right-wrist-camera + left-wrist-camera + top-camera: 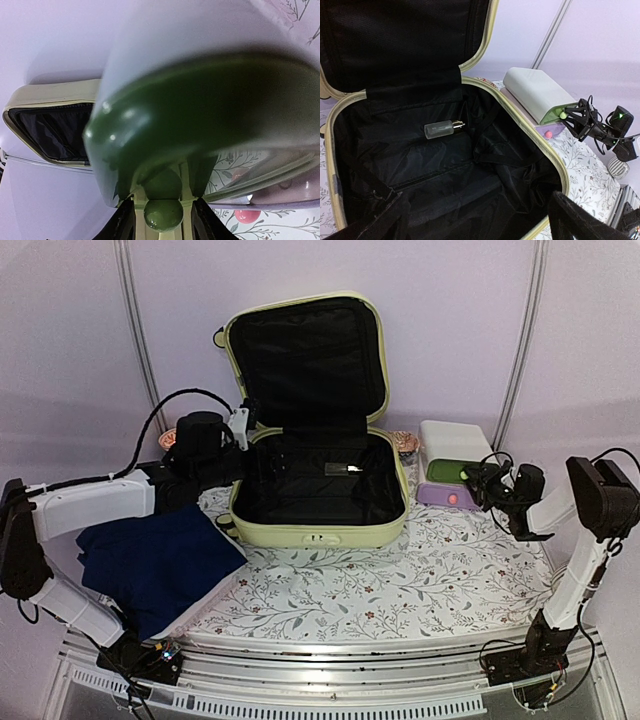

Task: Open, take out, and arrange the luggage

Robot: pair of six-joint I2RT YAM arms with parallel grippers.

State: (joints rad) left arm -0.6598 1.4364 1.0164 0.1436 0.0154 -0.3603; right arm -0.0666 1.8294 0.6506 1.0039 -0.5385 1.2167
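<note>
Worktop (350,590): flowered cloth, both of my arms on it.

Luggage (320,532): stood at the middle back of the worktop, lid propped fully up, black lining showing in both halves. The opening step read as done.

Navy cloth (150,560): lay on the worktop left of the luggage, just beside its front corner and outside the shell.

Drawer box (455,440): white, with a green drawer above a purple one, just right of the luggage.

Left gripper (476,200): spread wide with nothing between the fingers, hanging over the left rim and looking into the lower half.

Right gripper (472,478): nosed up to the green drawer front, one finger on each side of the knob (163,214). I could not tell whether the fingers pinched it or only flanked it.

Bottle (442,128): small, frosted, metal cap, lying on its side on the lining near the hinge. It was the only loose item I could see inside.

Judgement: take-out and arrange stage, partway through.
- Right side: needs a firm pinch on the knob, then a straight pull along the drawer's line so the light box does not slide.
- Left side: needs to reach in deep and set its fingers across the bottle's body. It is round on slack fabric and may roll.
</note>
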